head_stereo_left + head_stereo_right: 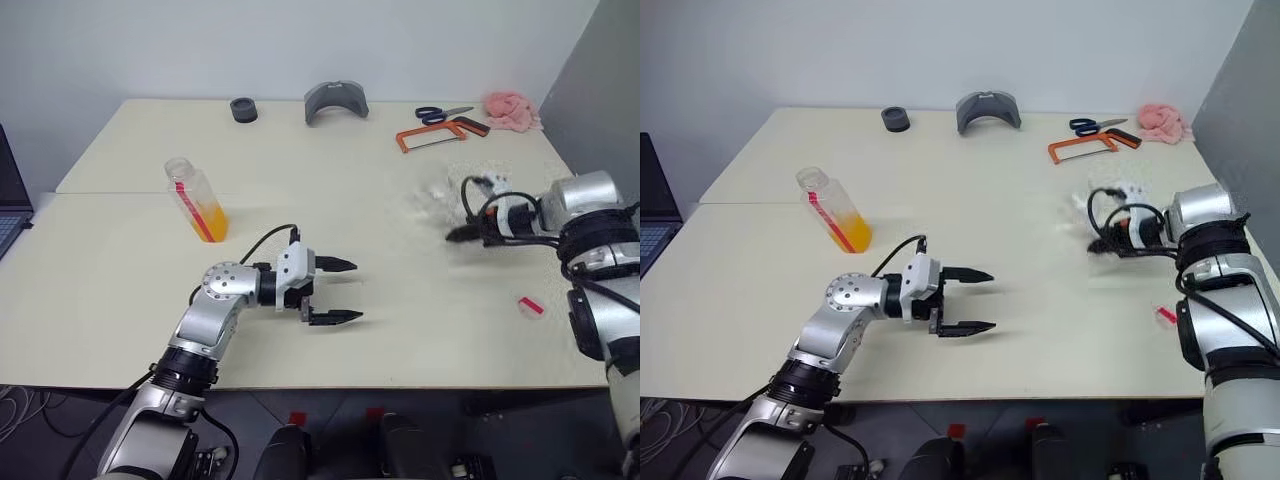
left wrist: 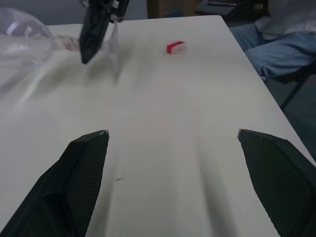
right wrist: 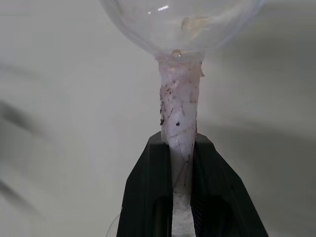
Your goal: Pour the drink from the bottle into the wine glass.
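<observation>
Right wrist view: the right gripper (image 3: 181, 148) is clamped on the stem of the glass (image 3: 180, 113), bowl beyond the fingertips. In the head views the glass (image 1: 440, 200) is at about 3 o'clock above the table (image 1: 400, 260), the bottle (image 1: 196, 200) with drink (image 1: 210, 218) at 10 o'clock, uncapped, the cap (image 1: 530, 305) at 4 o'clock. The left gripper (image 1: 335, 291) hovers at centre, jaws spread wide, empty.

Bare counter (image 1: 400, 340) lies open between the two arms; the bottle (image 1: 198, 202) stands well left; a small red cap (image 1: 530, 306) lies near the right arm; tools crowd the far edge.
</observation>
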Motion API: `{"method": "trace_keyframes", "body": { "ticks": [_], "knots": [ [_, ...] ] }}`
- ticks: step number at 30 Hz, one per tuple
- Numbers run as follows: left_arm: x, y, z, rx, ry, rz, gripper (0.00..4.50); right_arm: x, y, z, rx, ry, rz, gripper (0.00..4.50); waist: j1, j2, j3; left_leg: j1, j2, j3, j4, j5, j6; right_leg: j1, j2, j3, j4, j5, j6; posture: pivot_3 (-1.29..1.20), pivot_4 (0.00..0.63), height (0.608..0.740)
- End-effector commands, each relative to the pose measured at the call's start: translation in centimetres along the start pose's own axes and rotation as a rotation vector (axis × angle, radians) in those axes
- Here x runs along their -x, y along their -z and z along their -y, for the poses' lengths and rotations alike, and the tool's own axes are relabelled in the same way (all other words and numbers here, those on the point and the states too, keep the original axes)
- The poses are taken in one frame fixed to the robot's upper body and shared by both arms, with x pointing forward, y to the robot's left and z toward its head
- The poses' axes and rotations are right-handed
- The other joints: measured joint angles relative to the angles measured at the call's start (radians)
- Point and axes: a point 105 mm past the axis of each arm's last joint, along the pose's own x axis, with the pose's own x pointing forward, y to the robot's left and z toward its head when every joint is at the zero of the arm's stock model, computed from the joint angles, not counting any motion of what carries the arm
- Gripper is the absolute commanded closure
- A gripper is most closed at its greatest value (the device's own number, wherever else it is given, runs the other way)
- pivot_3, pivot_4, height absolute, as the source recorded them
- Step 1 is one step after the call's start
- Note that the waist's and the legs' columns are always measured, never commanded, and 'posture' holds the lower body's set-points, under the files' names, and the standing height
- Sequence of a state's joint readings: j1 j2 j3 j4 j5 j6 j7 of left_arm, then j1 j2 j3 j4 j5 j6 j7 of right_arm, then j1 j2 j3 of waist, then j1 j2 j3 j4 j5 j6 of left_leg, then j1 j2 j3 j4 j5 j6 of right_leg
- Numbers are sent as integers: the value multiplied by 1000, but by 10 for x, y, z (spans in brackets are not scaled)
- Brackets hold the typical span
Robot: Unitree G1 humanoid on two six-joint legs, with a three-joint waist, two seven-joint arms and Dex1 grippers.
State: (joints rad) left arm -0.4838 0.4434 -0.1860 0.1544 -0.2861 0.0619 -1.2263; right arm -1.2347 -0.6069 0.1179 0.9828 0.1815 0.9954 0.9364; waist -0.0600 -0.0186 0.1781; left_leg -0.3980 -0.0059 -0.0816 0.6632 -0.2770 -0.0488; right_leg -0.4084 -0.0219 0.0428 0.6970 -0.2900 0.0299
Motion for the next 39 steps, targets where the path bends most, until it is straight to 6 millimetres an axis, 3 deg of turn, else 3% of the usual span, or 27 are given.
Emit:
{"method": "trace_keyframes", "body": {
  "ticks": [1,4,8,10,18,27,33,35,39],
  "knots": [
    [7,-15,-11,-9,-67,50,0,-4,-24,-4,121,30,180,4346,3,0,0,0,0,0,0,0,0,0,0,0,0,0,0,0,150,740],
    [11,-18,-17,12,-105,64,0,-24,-17,-1,199,101,310,4346,3,0,0,-1,0,0,0,0,0,0,-1,0,0,0,0,0,150,740],
    [15,-21,-24,-1,-152,58,0,-43,9,-3,213,135,388,4346,3,-1,-1,0,0,0,1,0,0,1,-2,0,0,0,0,0,150,740],
    [18,-23,-26,-3,-170,64,0,-44,19,-4,226,161,413,4346,3,-1,-1,1,0,0,2,0,0,2,-1,0,0,0,0,0,150,740],
    [28,-23,-29,14,-208,46,0,-50,97,-11,191,192,348,4346,9,-1,-5,2,1,-2,1,0,0,4,-1,-1,0,0,0,0,150,740],
    [31,-19,-28,9,-197,15,0,-55,134,-26,167,129,295,4346,12,-5,-16,5,0,-1,-1,0,0,6,1,-1,-1,0,0,0,150,740],
    [35,-20,-30,13,-221,16,0,-56,142,-31,203,125,290,4346,12,-5,-16,17,0,-2,-3,0,0,19,3,-2,-6,0,0,0,150,740],
    [38,-20,-31,18,-244,19,0,-54,130,-34,289,137,356,4346,12,-5,-17,20,0,-2,-4,-1,1,22,4,-2,-9,-1,0,0,150,740],
    [51,-21,-36,50,-359,47,0,-49,80,-60,425,126,606,4346,-2,-4,-16,20,1,-2,-4,-1,1,21,4,-1,-9,-1,0,0,150,740]
  ]
}}
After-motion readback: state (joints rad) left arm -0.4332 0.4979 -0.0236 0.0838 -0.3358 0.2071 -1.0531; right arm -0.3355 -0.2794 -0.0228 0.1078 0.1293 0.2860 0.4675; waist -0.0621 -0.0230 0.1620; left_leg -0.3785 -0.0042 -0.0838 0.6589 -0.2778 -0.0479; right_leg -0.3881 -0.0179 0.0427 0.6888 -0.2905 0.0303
